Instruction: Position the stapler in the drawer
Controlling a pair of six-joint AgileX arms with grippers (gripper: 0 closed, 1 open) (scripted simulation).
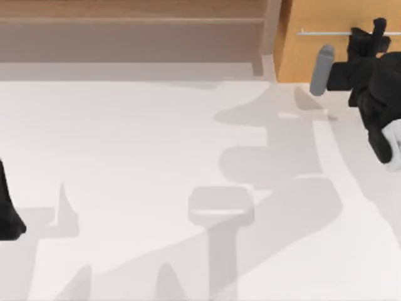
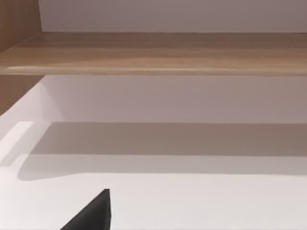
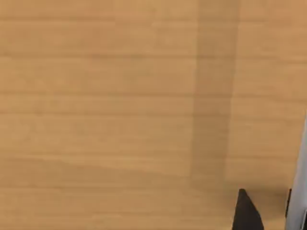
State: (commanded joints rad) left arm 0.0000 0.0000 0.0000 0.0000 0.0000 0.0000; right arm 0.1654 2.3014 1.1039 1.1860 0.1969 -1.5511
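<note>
1. Orange-wood drawer (image 1: 326, 44) front sits at about 1 o'clock in the top view, closed flush as far as I can judge, with its thin silver handle (image 1: 326, 32) running across it.
2. Right pincer (image 1: 378, 30) is up at the handle, near 2 o'clock; the bar passes right at its fingertips. Whether the fingers are pressed onto the bar or spread around it, I cannot tell.
3. Right wrist view: plain orange wood close up, with a dark fingertip (image 3: 247, 213) against the front.
4. Step in hand, by my judgement: taking the handle to open the drawer. Next move calls for a firm pinch on the bar, then a straight pull toward 6 o'clock.
5. Stapler: I cannot locate it, so its place is unknown.
6. Left pincer (image 1: 9, 213) parked at 9 o'clock on the bench edge; finger state not readable.
7. Bench (image 1: 138, 157) is white, matte, crossed by soft grey shadows. A grey-brown wooden shelf unit (image 1: 131, 31) spans 11 to 12 o'clock; the left wrist view shows its board over a pale wall.
</note>
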